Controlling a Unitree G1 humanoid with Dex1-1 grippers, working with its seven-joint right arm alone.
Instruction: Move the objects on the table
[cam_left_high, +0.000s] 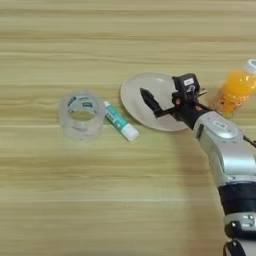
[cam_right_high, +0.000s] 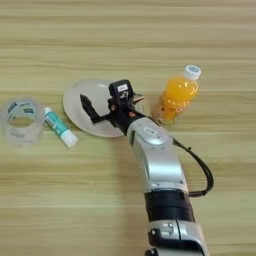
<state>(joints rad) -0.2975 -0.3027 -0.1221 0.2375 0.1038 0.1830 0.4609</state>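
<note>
Orange-juice bottle (cam_right_high: 176, 97) lies tilted on the tabletop (cam_right_high: 128, 30), just right of the pale plate (cam_right_high: 75, 107): light, rigid plastic, smooth and prone to roll, best pinched across its belly. Translucent orange body, white cap. Teal-and-white tube (cam_right_high: 59, 129) lies left of the plate, touching the clear tape roll (cam_right_high: 21, 121). Over the plate, the jaws of the right gripper (cam_right_high: 102, 107) gape wide, holding nothing.
</note>
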